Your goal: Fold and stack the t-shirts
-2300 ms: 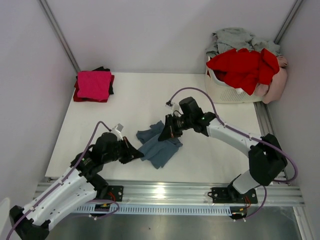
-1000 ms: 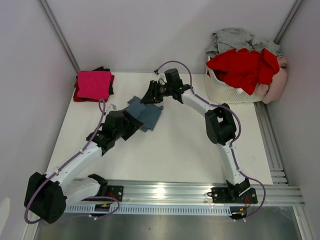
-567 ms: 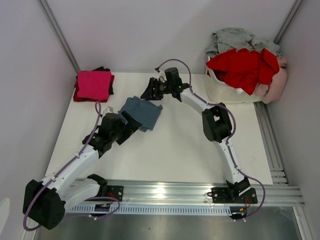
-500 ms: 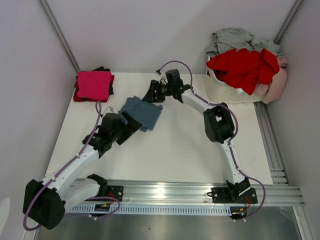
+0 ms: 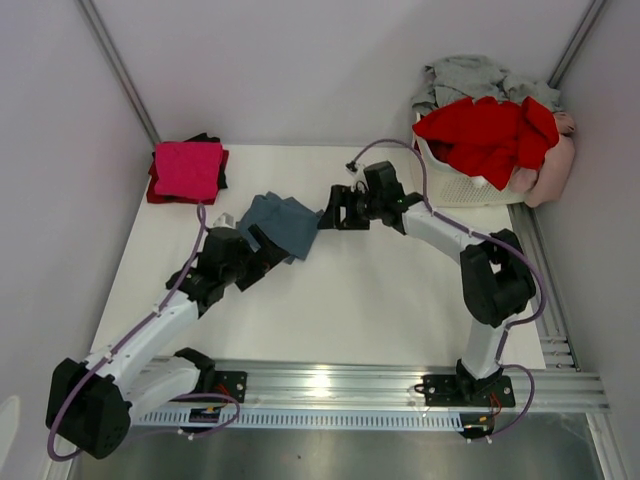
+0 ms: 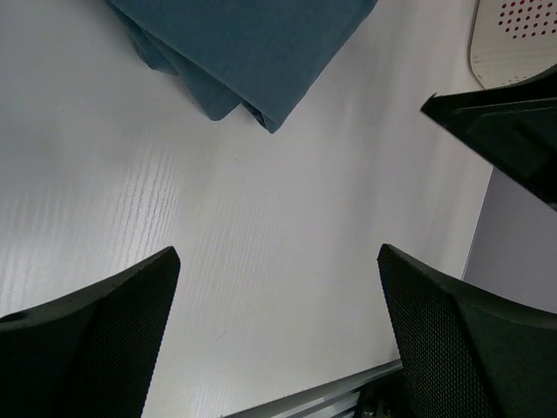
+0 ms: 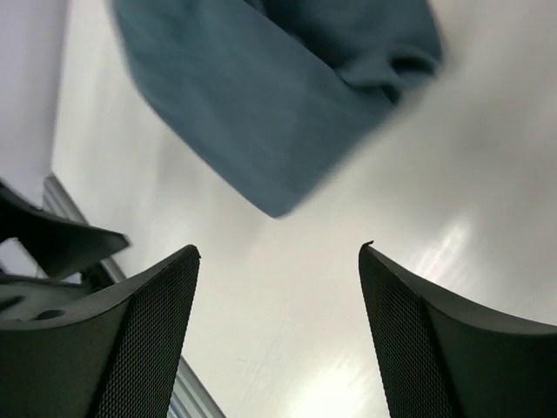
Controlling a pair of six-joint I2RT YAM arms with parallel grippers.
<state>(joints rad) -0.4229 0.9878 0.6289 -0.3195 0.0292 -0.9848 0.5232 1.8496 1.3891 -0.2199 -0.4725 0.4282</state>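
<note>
Where folded, blue-grey tee (image 5: 288, 220): soft, matte, sq-ish.

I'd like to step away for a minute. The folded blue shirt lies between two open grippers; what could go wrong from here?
1. The blue-grey shirt lies apart from the magenta stack. Carrying it there could undo the fold, since its layered corner looks loose in the left wrist view.
2. The left gripper and right gripper are both open close beside it. If they reach in together, they might collide.
</note>
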